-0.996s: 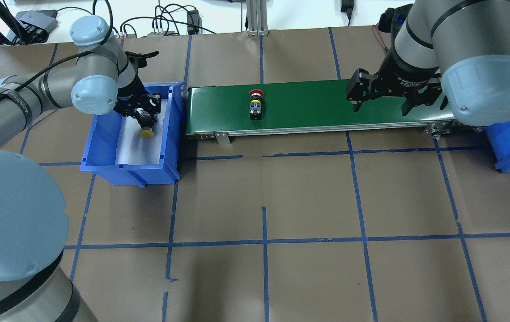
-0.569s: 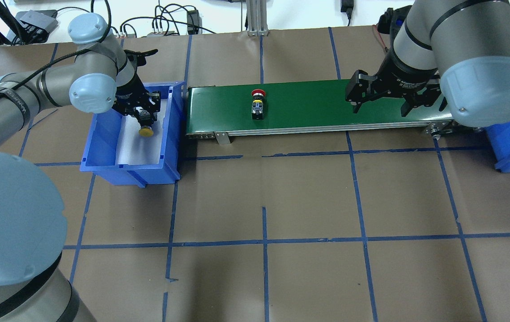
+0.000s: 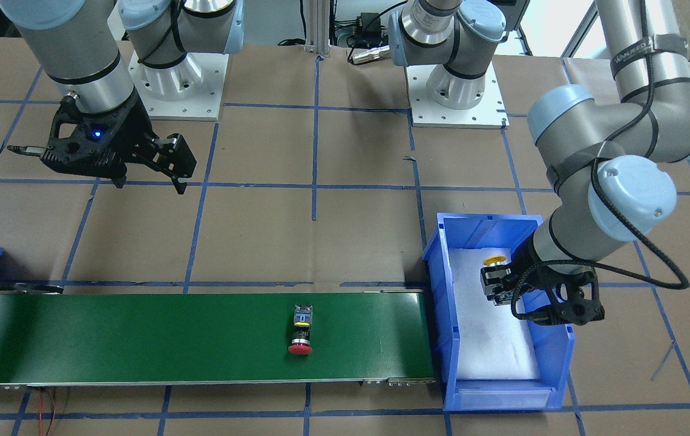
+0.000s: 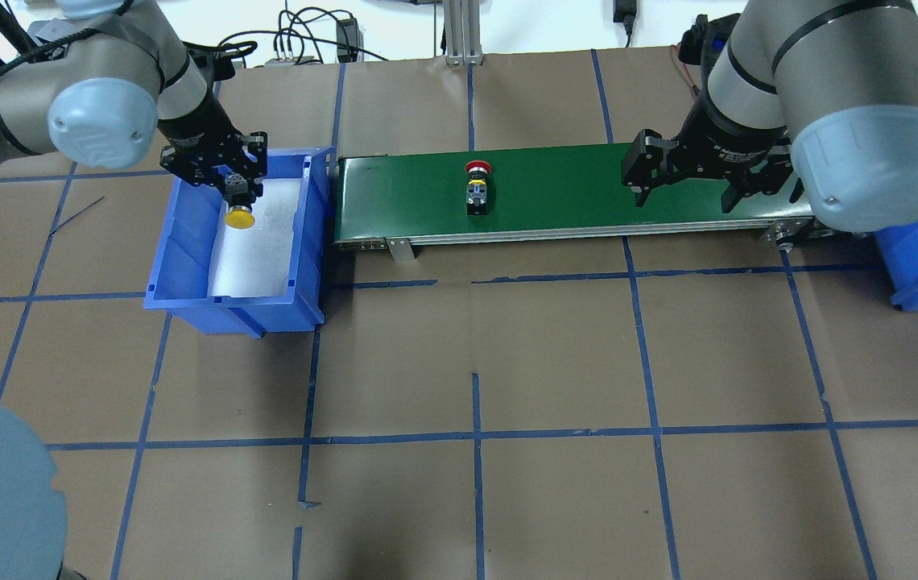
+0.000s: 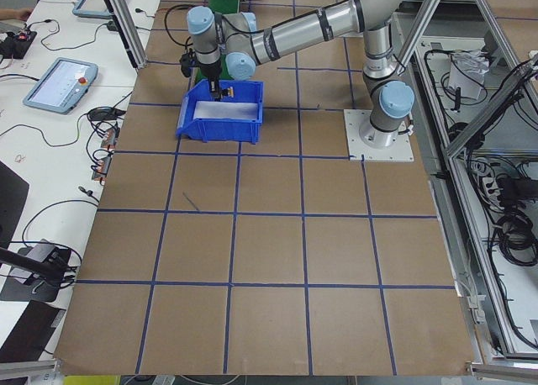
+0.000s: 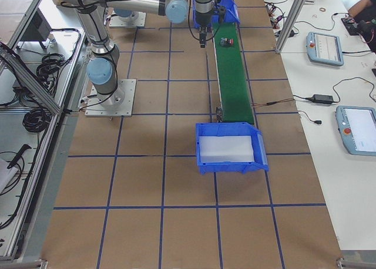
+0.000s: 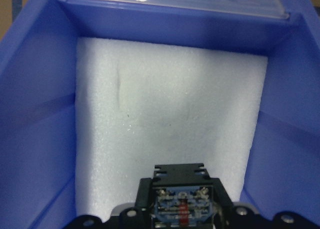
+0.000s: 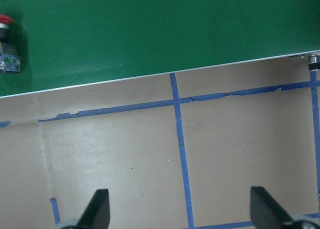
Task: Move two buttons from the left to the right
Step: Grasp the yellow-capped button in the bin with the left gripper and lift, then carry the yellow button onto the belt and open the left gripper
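Left tool (image 4: 238,192) clamps the yellow button (image 4: 239,218) over the bin (image 4: 225,310) at the left end of the belt (image 4: 572,193). Its wrist view shows only terminals, overhead the cap. The red button (image 4: 477,187) lies toward the belt's left end; right tool (image 4: 684,193) gapes wide at its right end.
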`<action>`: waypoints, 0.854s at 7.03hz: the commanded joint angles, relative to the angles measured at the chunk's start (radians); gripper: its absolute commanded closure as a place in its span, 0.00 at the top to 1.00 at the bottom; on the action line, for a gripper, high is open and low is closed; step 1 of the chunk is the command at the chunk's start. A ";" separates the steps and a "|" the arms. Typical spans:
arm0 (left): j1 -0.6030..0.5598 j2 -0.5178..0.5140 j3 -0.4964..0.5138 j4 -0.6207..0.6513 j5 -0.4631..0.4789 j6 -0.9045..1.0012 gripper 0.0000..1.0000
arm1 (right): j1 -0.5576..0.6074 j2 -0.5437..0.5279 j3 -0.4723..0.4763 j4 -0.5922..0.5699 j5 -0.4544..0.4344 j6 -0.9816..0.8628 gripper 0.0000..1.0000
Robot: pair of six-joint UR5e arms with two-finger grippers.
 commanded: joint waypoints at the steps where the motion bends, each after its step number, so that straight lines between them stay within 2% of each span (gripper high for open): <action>1: -0.046 0.087 0.036 -0.084 -0.001 -0.026 0.22 | 0.000 0.000 0.000 0.001 0.002 0.000 1.00; 3: -0.149 0.080 0.071 -0.074 -0.005 -0.145 0.22 | 0.000 0.000 0.000 0.001 0.002 0.000 1.00; 5: -0.251 0.000 0.077 0.028 0.001 -0.181 0.21 | 0.000 0.002 0.000 0.001 0.002 0.000 1.00; 6: -0.261 -0.050 0.076 0.079 -0.004 -0.210 0.21 | 0.000 0.005 0.000 0.000 0.003 0.006 1.00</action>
